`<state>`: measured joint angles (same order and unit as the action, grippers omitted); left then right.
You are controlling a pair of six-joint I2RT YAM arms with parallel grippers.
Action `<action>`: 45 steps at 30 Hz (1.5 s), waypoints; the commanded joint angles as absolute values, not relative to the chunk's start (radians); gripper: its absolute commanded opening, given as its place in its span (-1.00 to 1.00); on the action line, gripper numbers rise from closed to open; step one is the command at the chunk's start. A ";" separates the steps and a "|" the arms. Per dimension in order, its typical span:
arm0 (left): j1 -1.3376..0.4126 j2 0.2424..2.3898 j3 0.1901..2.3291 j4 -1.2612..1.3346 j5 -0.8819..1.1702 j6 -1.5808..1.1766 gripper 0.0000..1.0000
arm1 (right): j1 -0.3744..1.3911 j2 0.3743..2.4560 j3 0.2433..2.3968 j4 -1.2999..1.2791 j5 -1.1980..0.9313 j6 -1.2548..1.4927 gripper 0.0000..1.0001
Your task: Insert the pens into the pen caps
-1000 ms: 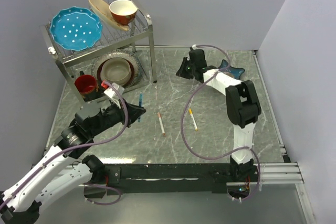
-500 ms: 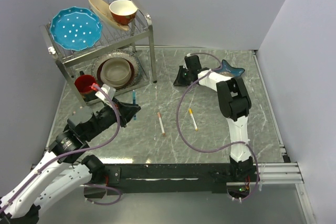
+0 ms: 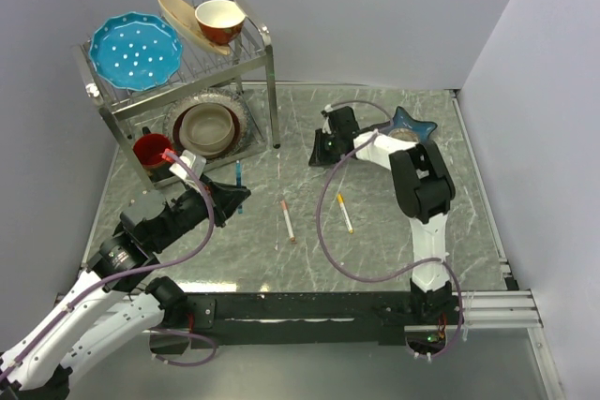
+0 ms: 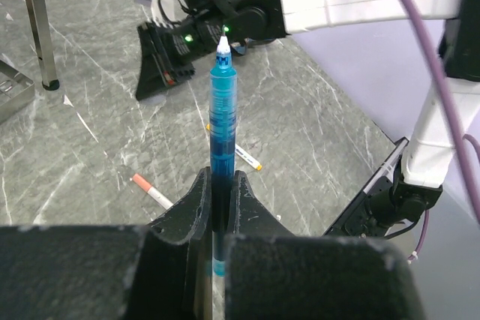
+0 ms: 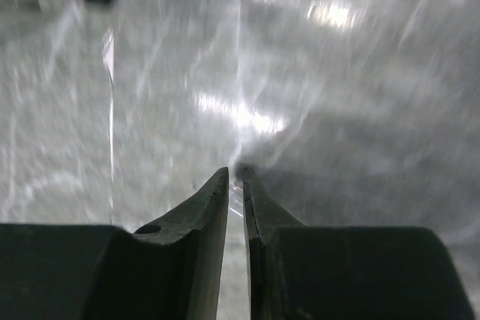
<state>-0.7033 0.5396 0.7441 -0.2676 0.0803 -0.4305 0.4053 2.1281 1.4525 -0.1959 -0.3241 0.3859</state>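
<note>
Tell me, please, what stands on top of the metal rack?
The metal rack carries a blue dotted plate, a beige dish and a red bowl, cream inside. The bowl covers part of the dish; that part cannot be seen.

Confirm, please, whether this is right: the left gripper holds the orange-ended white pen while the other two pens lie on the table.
Not quite: the left gripper holds the light blue pen, as the left wrist view shows; the other two pens do lie on the table.
</note>
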 commanded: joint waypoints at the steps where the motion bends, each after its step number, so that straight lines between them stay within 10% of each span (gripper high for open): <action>1: -0.699 0.531 0.742 -0.233 0.072 -0.417 -0.98 | 0.429 1.993 1.338 -0.290 -0.309 0.287 -0.56; 17: -0.700 0.534 0.741 -0.239 0.072 -0.420 -0.98 | 0.466 1.684 1.138 -0.267 -0.217 0.365 -0.30; 45: -0.699 0.518 0.736 -0.230 0.095 -0.422 -0.98 | 0.558 2.034 1.534 -0.563 0.267 0.463 -0.19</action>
<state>-0.7033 0.5293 0.7399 -0.2676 0.0814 -0.4305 0.5549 2.0243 1.4925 -0.5323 0.2180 0.4767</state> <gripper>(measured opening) 0.076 0.412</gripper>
